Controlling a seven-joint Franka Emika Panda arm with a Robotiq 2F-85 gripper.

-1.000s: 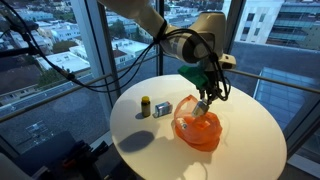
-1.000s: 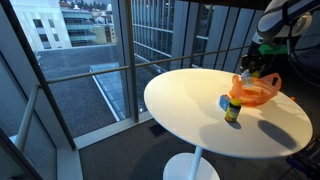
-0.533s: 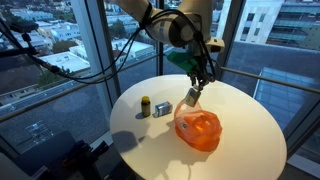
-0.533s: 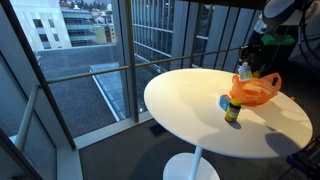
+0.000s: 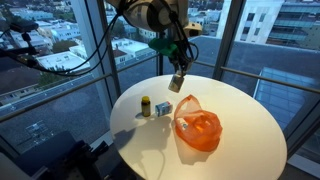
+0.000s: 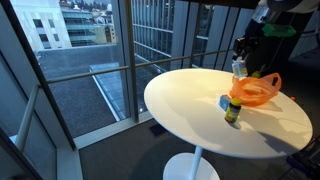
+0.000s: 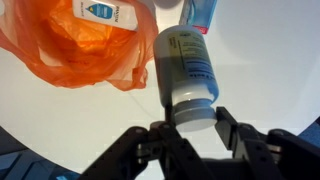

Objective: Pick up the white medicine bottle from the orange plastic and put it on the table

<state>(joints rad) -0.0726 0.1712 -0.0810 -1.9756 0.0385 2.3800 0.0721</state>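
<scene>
My gripper (image 5: 179,72) is shut on the white medicine bottle (image 5: 176,81) and holds it in the air above the round white table (image 5: 250,130), to the upper left of the orange plastic bag (image 5: 198,130). In the wrist view the bottle (image 7: 185,65) hangs cap-first between my fingers (image 7: 190,120), with the orange plastic (image 7: 85,45) on the table below. In an exterior view the bottle (image 6: 239,67) is above the orange plastic (image 6: 256,91).
A small yellow-capped bottle (image 5: 145,106) and a small blue-and-white packet (image 5: 161,108) stand on the table's left part. The bottle (image 6: 232,112) also shows near the table's edge. Glass walls surround the table.
My gripper has lifted the white bottle out of the orange plastic and carried it up and to the left, away from the bag.
</scene>
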